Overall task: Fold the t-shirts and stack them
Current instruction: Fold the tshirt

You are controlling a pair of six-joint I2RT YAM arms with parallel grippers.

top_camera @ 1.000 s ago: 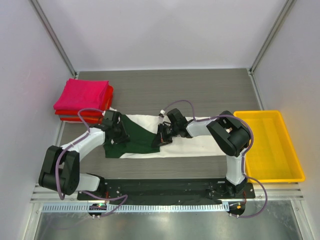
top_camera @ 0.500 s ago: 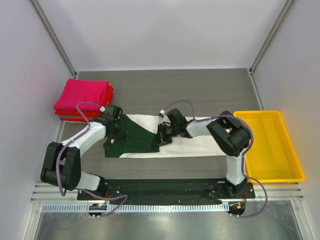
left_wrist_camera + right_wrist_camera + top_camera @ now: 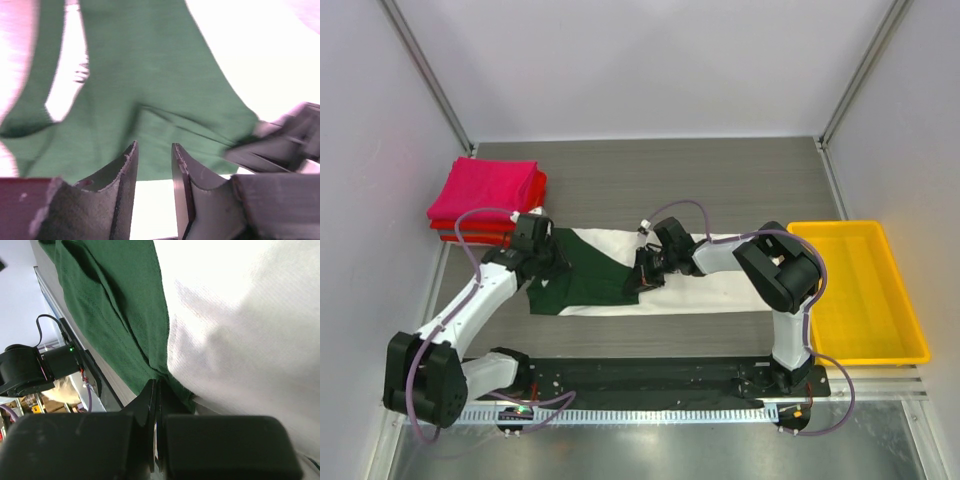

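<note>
Pulled back leftward, left gripper (image 3: 154,150) with jaws now parted off the cream and green shirt (image 3: 720,288) lying mid-table, right gripper (image 3: 157,386) clenched on its cloth, pink and red stack (image 3: 485,195) far left.

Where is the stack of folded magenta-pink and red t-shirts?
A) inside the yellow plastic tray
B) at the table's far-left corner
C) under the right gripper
B: the folded magenta-pink and red stack lies at the far-left corner, left of the spread cream-white and green t-shirt; the yellow plastic tray stands at the right edge.
</note>
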